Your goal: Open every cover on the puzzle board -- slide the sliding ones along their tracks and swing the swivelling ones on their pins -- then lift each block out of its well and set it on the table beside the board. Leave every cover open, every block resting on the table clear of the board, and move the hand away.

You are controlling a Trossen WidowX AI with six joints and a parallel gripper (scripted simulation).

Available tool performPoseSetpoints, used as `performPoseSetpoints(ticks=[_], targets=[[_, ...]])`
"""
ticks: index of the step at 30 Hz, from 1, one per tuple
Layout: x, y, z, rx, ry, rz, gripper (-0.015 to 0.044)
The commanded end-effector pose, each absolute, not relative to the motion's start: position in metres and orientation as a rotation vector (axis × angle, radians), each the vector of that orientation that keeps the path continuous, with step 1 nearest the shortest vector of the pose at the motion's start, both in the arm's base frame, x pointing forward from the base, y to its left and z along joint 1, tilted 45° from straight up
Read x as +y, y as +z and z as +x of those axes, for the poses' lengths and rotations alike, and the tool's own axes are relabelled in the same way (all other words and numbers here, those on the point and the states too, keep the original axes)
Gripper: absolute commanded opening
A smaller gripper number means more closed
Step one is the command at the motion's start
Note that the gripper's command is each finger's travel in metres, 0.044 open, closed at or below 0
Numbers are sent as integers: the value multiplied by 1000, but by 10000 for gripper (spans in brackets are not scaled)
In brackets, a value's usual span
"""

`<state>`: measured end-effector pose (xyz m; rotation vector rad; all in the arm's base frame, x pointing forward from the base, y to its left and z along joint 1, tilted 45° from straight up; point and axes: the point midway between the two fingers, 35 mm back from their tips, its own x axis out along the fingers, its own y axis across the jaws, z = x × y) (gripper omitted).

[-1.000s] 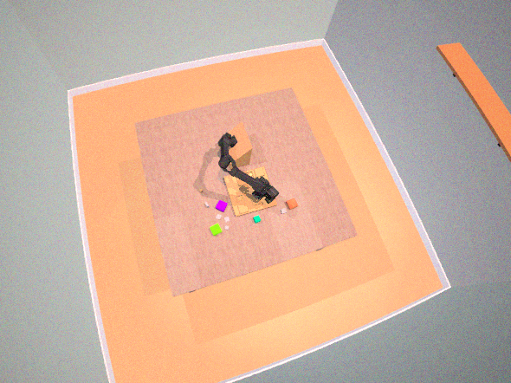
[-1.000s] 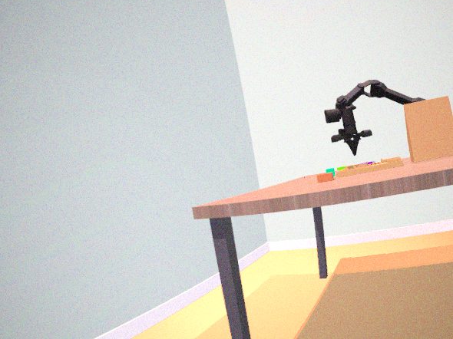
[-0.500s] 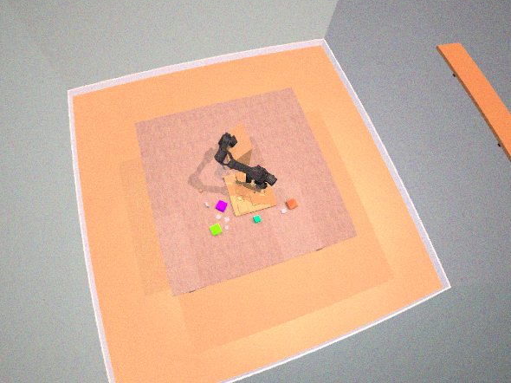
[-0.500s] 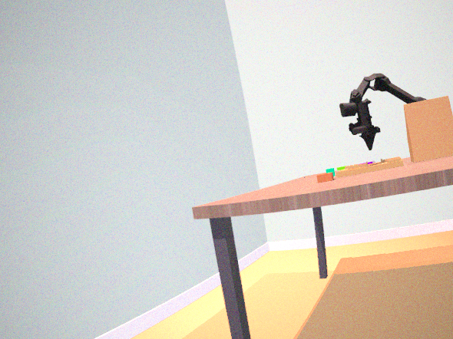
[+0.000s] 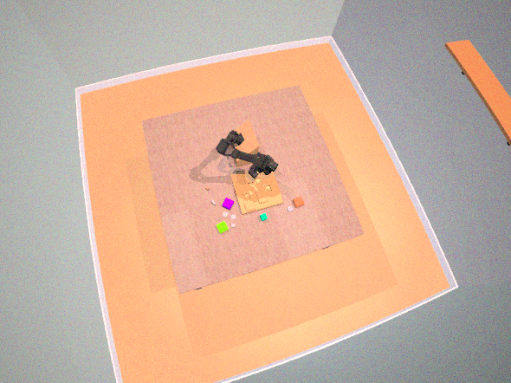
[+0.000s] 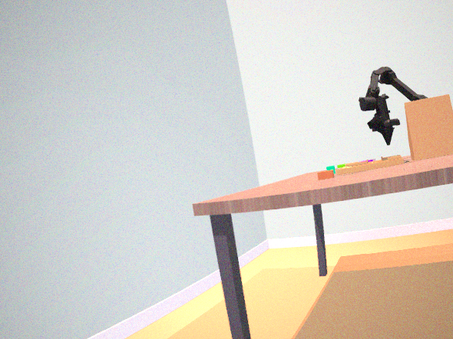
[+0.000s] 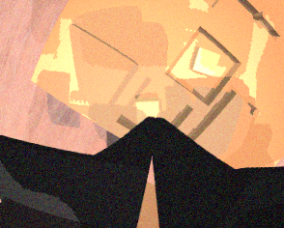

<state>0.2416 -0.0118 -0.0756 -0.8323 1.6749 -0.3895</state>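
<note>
The puzzle board (image 5: pixel 277 199) (image 6: pixel 365 167) (image 7: pixel 113 31) lies on the table, with square openings and slots in its top. A square well (image 7: pixel 204 68) looks free of any coloured block in the wrist view. The covers match the board's colour, and I cannot tell how each one stands. A purple block (image 5: pixel 228 204) (image 6: pixel 371 161), a lime block (image 5: pixel 222 227) (image 6: pixel 341 166), a teal block (image 5: pixel 263 217) (image 6: pixel 331 168) and an orange block (image 5: pixel 298 202) (image 6: pixel 325 175) rest on the table clear of the board. My gripper (image 6: pixel 388 143) (image 7: pixel 154 125) is shut and empty, above the board's arm-side part.
A tall wooden box (image 5: pixel 249 133) (image 6: pixel 430 128) stands beside the arm's base, behind the board. Several small pale pieces lie around the blocks, one of them a pale cube (image 5: pixel 290 209) near the orange block. The table (image 5: pixel 190 251) (image 6: pixel 269 195) extends around the board.
</note>
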Motion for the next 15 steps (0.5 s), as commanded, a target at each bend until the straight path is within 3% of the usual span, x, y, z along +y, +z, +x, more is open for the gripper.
performPoseSetpoints(ticks=[1, 15], targets=[[-15, -74, 222, 1730, -246, -957, 0], [-33, -90, 220, 1732, -237, -963, 0]])
